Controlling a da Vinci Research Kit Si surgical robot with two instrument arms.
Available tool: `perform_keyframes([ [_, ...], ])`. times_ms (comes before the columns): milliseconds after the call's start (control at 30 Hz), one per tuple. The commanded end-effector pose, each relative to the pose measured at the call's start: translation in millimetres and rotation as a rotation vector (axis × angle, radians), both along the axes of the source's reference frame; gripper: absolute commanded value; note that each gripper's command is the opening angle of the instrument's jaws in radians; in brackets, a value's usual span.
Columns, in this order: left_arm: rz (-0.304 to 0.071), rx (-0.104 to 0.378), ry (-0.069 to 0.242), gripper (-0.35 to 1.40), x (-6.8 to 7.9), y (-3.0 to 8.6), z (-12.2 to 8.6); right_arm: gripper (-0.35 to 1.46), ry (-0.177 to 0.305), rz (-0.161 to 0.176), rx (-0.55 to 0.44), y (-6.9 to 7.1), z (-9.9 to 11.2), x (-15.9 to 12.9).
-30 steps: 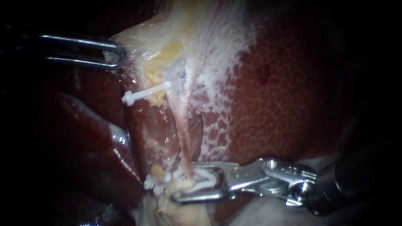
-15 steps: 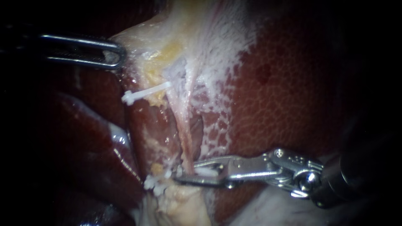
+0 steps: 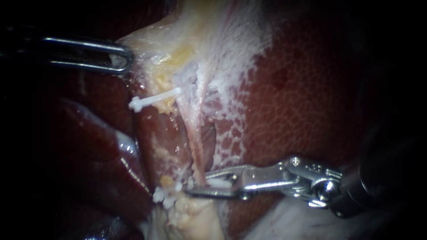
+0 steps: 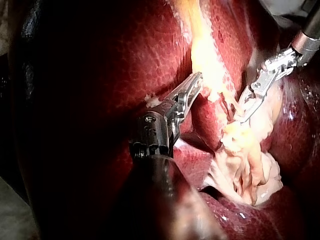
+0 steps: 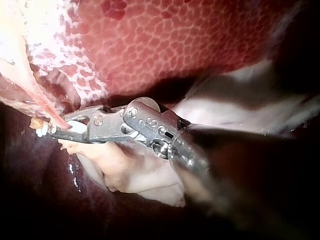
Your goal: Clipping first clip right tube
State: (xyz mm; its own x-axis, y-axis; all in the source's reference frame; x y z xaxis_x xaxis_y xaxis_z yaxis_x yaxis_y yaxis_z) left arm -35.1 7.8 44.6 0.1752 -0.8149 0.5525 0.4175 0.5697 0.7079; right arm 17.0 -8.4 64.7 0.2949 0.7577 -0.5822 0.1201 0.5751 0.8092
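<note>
The right tube point(image 3: 195, 142) is a thin pink strand running down from the pale gallbladder tissue point(image 3: 200, 40) over the liver point(image 3: 302, 102). My right instrument point(image 3: 193, 189) comes in from the lower right. Its jaws are shut across the tube's lower end, squeezing a white clip point(image 3: 218, 181) around it. In the right wrist view the same jaws point(image 5: 52, 131) lie together on the tube. My left instrument point(image 3: 126, 58) is at the upper left, its jaws shut on the gallbladder's edge and holding it taut; the left wrist view shows that grip point(image 4: 197, 80).
A white clip point(image 3: 153, 98) sits higher up, across a strand to the left of the tube. More white clip ends point(image 3: 162, 195) cluster just left of my right jaws. Pale loose tissue point(image 3: 195, 218) hangs below them. Dark liver lobes point(image 3: 102, 160) lie left.
One second ago my right jaws stood open around the tube with the clip between them. They have since shut on it and stayed shut. My left instrument has not moved.
</note>
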Motion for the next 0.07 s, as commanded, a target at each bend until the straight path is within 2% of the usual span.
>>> perform_keyframes([
  [33,0.0,0.0,0.0,-0.35,0.0,0.0,0.0,-0.35,-0.001,0.002,0.0,0.0,0.0,0.0],
  [67,0.0,0.0,0.0,-0.35,0.0,0.0,0.0,-0.35,-0.001,0.002,0.0,0.0,0.0,0.0],
])
